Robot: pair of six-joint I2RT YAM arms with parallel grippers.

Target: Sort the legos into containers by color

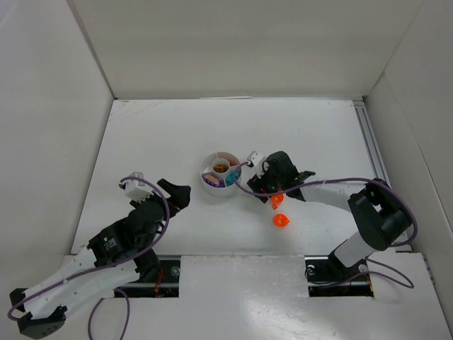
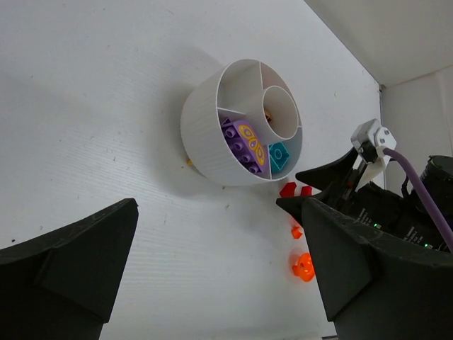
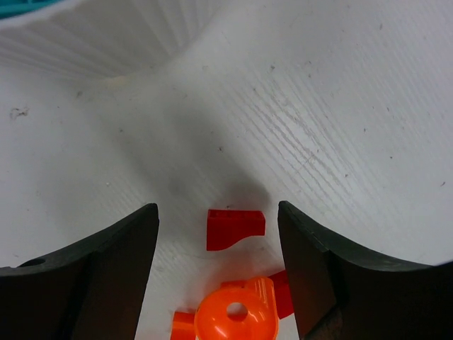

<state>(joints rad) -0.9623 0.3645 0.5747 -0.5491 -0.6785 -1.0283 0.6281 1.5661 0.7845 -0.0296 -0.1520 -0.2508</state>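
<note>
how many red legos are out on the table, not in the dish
2: one red lego and a second lie side by side on the table, just outside the white dish. Others may be hidden.

My right gripper (image 3: 218,212) sits low, angled down, jaws spread wide. My left gripper (image 2: 219,212) hovers off to the left, arm bent, jaws apart too.

Readable text: none in any view.
Dish (image 2: 205,134): plain white wall, no lettering or numbers.
Bricks (image 2: 237,138): no lettering that can be made out.
Arms (image 1: 120,241): black and white casings, with no legible brand or label at this size.
</note>
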